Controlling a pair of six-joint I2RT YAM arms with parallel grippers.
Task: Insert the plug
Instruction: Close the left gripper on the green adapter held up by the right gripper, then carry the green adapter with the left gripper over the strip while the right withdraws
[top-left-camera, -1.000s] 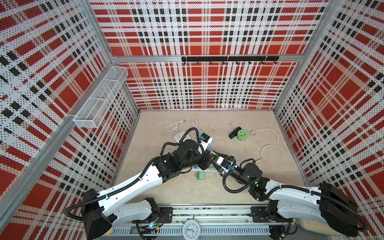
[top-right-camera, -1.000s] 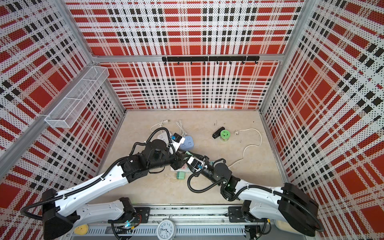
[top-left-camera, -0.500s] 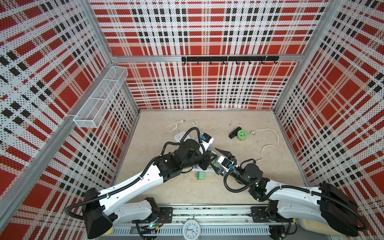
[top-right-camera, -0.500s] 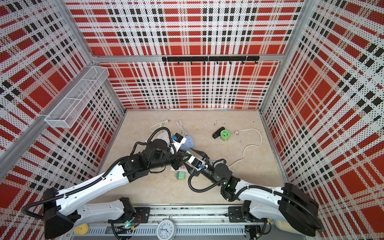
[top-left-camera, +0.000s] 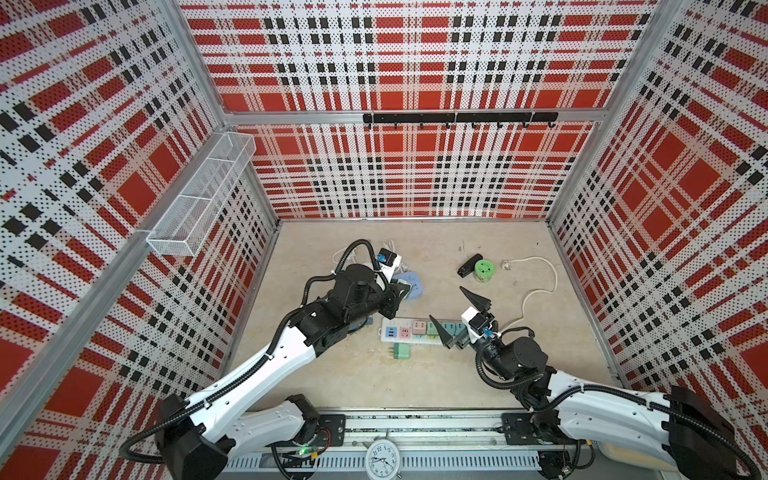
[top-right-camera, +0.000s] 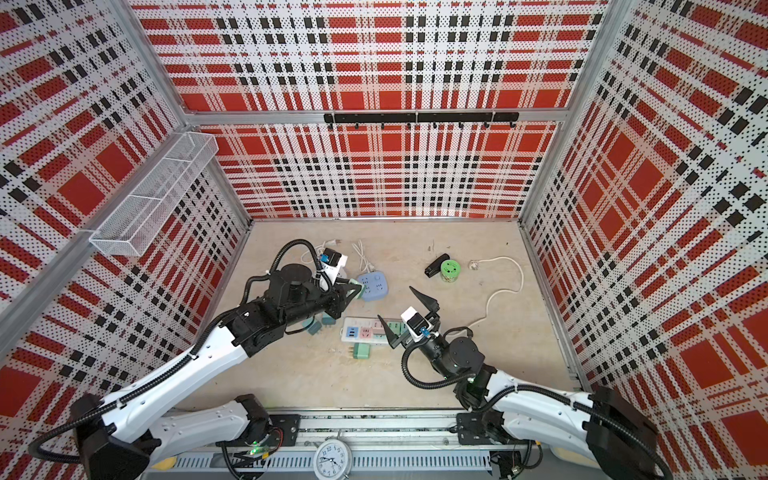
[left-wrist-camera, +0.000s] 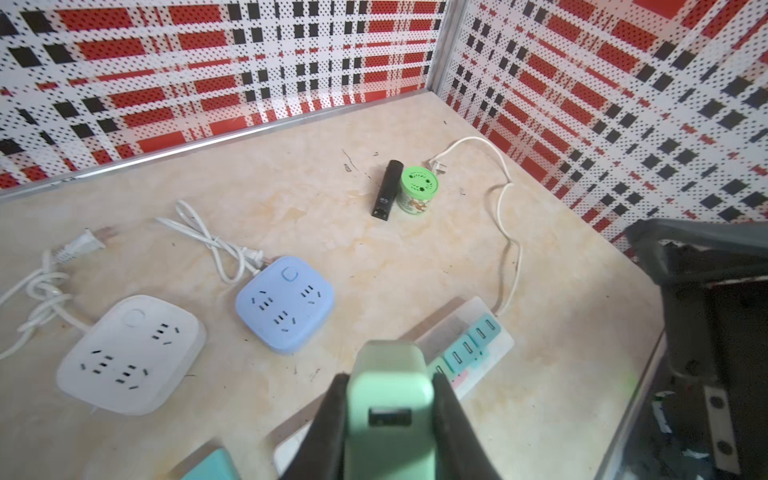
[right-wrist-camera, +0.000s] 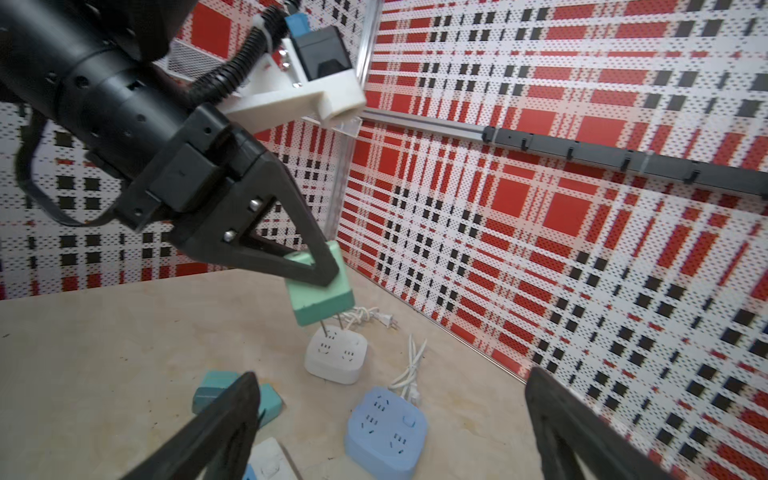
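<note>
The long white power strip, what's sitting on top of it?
On the power strip sits a row of coloured blocks: blue, pink, green, then teal. One finger of the open right gripper crosses the green and teal stretch, hiding part of the row.

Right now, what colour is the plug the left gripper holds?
The plug is mint green, clearest in the right wrist view.

- walls (top-left-camera: 415, 62): red/white/black plaid, dotted
- table (top-left-camera: 353, 382): beige, marbled
- plug (left-wrist-camera: 390, 399): mint green
- strip (top-left-camera: 409, 332): white; blue, pink, green, teal blocks
- can (left-wrist-camera: 417, 189): green lid
- blue socket (left-wrist-camera: 284, 305), white socket (left-wrist-camera: 131, 353): plain
</note>
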